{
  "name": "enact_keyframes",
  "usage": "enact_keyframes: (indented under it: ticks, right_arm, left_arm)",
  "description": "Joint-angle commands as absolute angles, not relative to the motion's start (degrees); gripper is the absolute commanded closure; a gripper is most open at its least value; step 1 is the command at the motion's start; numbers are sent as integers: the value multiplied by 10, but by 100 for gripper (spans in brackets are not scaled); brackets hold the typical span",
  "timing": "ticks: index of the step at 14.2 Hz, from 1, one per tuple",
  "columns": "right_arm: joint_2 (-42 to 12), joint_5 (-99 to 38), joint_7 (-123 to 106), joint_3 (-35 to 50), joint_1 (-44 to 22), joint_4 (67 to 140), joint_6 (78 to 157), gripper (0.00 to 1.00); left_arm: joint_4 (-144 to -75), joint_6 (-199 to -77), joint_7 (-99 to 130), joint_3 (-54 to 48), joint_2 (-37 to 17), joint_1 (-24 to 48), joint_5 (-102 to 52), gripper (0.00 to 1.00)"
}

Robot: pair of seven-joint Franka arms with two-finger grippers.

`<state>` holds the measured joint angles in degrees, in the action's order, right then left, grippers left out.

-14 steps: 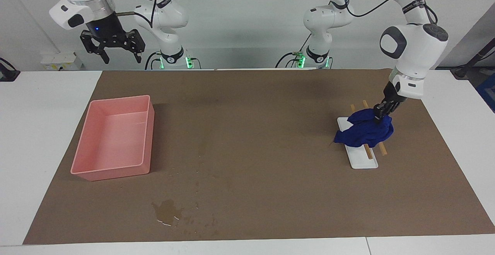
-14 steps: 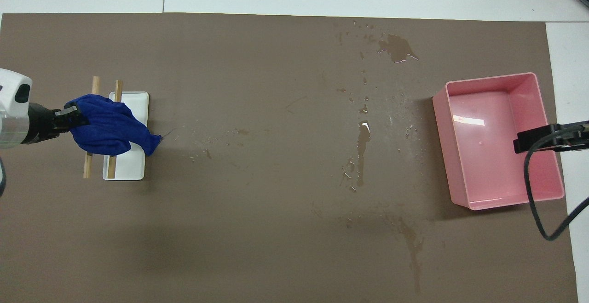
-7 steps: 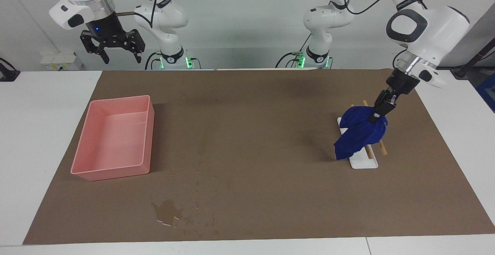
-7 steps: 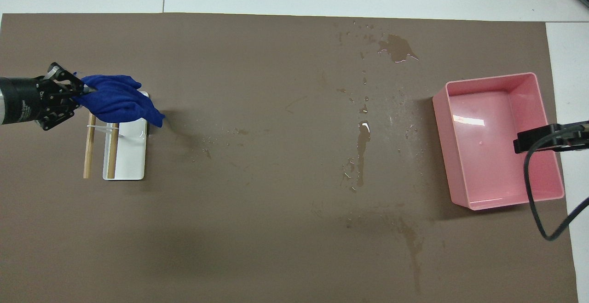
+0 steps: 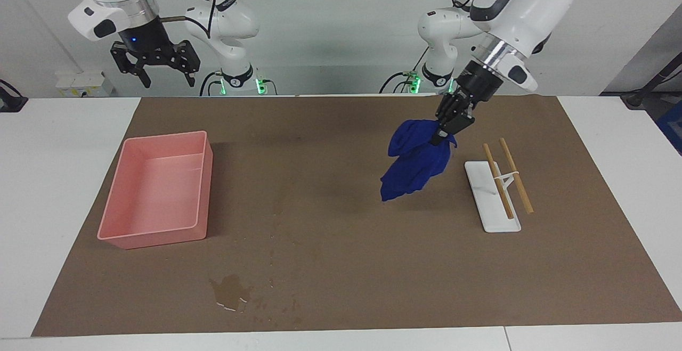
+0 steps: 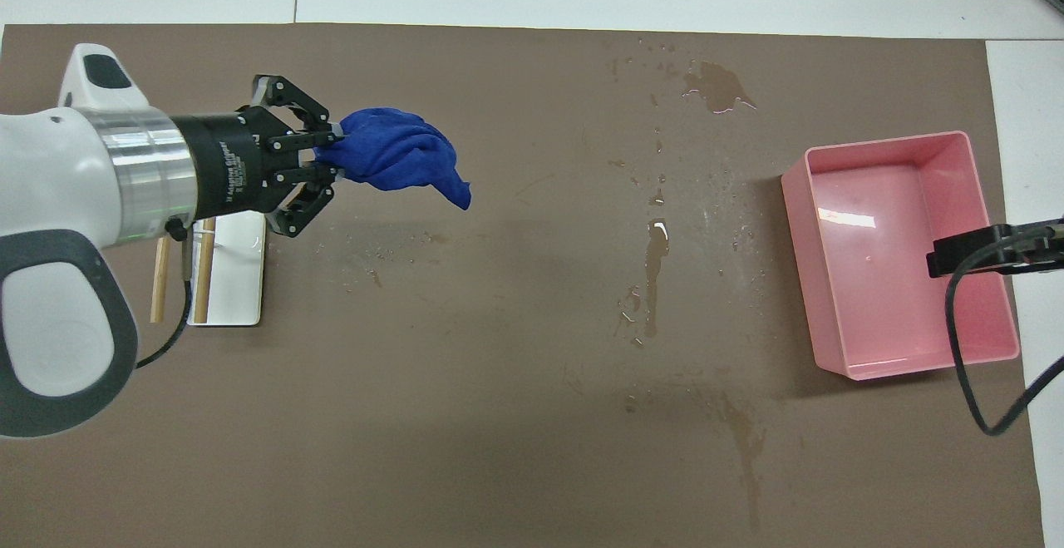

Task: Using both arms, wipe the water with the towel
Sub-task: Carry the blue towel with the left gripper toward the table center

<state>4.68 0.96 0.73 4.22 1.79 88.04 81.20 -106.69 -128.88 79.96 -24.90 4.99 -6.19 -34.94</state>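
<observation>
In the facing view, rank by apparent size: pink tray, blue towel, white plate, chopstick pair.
1. Pink tray, clearly largest.
2. Blue towel, though it hangs raised, so nearness may inflate it.
3. White plate and chopstick pair: too alike to rank.

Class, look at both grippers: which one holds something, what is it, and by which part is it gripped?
The left gripper is shut on the blue towel, pinching its bunched top so the rest hangs free above the brown mat. The right gripper, open, holds nothing.
</observation>
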Motion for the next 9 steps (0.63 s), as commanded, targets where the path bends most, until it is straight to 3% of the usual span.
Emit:
enact_keyframes:
  ticks: [1,6,9]
  right_arm:
    - [63,0,-18,45,24,909,818,0]
    - [72,-48,68,45,25,961,944,0]
    - [66,-170,334,45,20,991,1011,0]
  left_arm:
    - [-1069,-1319,881,-291,57,-61,-360,100]
    - [-1088,-1416,1027,-329,57,-17,-360,100]
    - [-1092,-1415,1027,-330,61,-16,-360,100]
